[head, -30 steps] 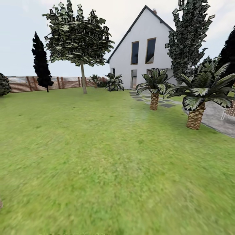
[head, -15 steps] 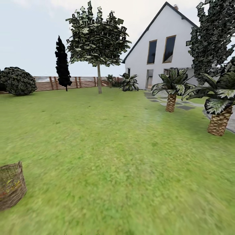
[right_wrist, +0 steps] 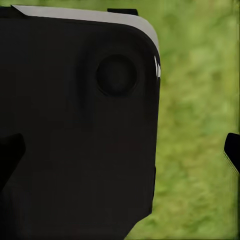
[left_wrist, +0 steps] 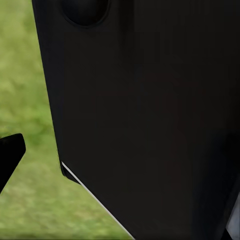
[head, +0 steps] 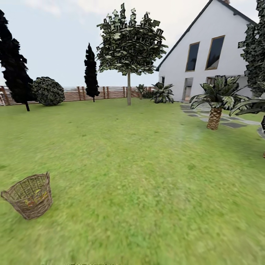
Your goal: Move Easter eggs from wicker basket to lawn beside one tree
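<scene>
The wicker basket (head: 30,197) stands on the lawn (head: 140,165) at the lower left of the head view, leaning slightly, and its handles are visible at the rim. The Easter eggs cannot be made out; only a faint yellow-red tinge shows through the weave. Far back, a tree (head: 129,88) with a thin bare trunk and a round leafy canopy stands near the fence. In the left wrist view the left gripper (left_wrist: 120,150) hangs over grass against a black robot panel, with one fingertip (left_wrist: 11,150) at the edge. The right gripper (right_wrist: 120,150) shows both fingertips (right_wrist: 232,150) far apart, with nothing between them.
A slatted wooden fence (head: 110,92) closes the back of the garden. Two dark conical trees (head: 91,70) (head: 13,62) and a round bush (head: 48,91) stand before it. A white house (head: 221,55), a palm (head: 214,117) and stepping stones (head: 232,125) lie to the right.
The whole view has swung to the left, so the camera has turned. The basket has come into the picture at the lower left, and the house and palms have slid right.
</scene>
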